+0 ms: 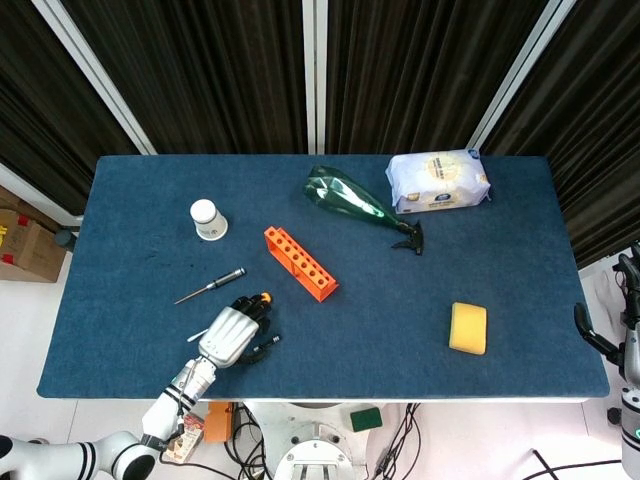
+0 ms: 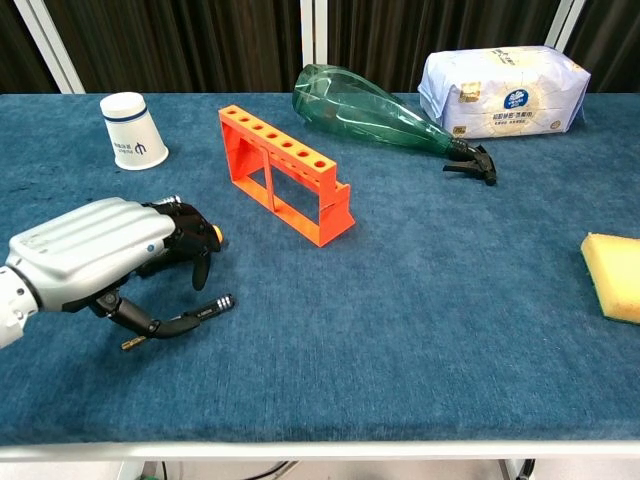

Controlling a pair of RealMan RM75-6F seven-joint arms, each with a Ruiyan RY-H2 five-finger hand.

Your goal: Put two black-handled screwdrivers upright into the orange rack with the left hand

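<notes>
While the left hand (image 2: 95, 250) curls its fingers (image 2: 198, 262) over a black-handled screwdriver (image 2: 185, 320) near the surface's (image 2: 420, 330) near edge, holding is unclear; the orange rack (image 2: 285, 185) stands apart.

You are looking at a table (image 1: 520, 260) covered in dark blue cloth, its front edge pale in the chest view. Behind it hang black pleated curtains (image 1: 220, 70), crossed by white frame bars (image 1: 315, 70): one upright in the middle and slanting ones to either side. The floor (image 1: 25, 330) around the table is white. At your far left a cardboard box (image 1: 22, 245) sits on that floor. Under the near edge you can see black cables (image 1: 405, 440) and a small green block (image 1: 365, 416). The light is even and bright.
</notes>
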